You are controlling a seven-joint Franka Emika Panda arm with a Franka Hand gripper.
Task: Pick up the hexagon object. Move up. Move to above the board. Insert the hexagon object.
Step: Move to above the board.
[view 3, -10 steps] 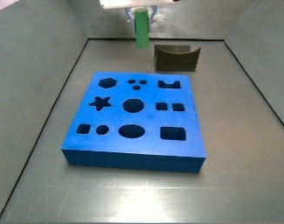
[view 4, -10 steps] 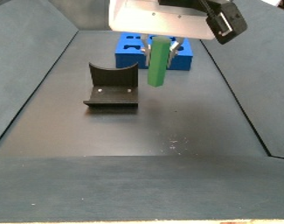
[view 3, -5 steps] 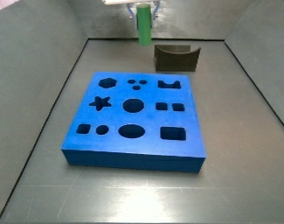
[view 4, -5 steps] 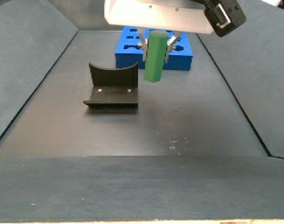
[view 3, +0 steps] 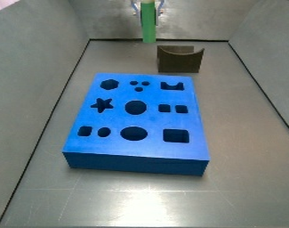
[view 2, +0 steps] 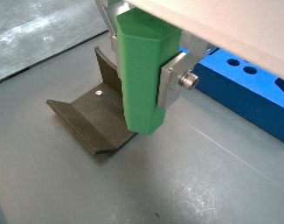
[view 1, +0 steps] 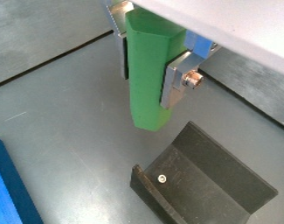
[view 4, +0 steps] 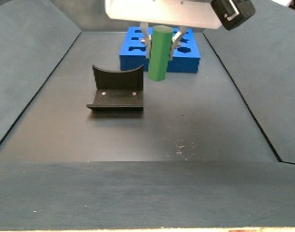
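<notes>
Pincer: the pincer (view 1: 154,66) hangs high over the far end of the desk (view 3: 247,169), its jaws clamped onto the green peg; in both wrist views the silver fingers (view 2: 173,80) press flat against opposite sides of it.

Hexagon object: the hexagon object (view 1: 150,74) hangs upright in the pincer's grip, gripped at its upper part, with less than half of its length hanging free below the fingers. In a side view the peg (view 3: 147,24) shows at the very top of the frame; in another side view it (view 4: 160,54) hangs clear above the desk, touching nothing underneath.

Fixture: the dark fixture (view 1: 206,179) stands on the desk below the pincer and a little off to one side, apart from the peg's lower end. In a side view the fixture (view 3: 180,59) sits just beside the line of the hanging peg.

Board: the blue board (view 3: 140,122) lies flat on the desk, well away from the pincer, its dark cut-outs all open. In a wrist view a corner of the board (view 2: 249,87) shows beyond the fingers, and in a side view the board (view 4: 186,56) sits behind the peg.

Alignment: the peg is not over the board, it hangs nearer the fixture.
</notes>
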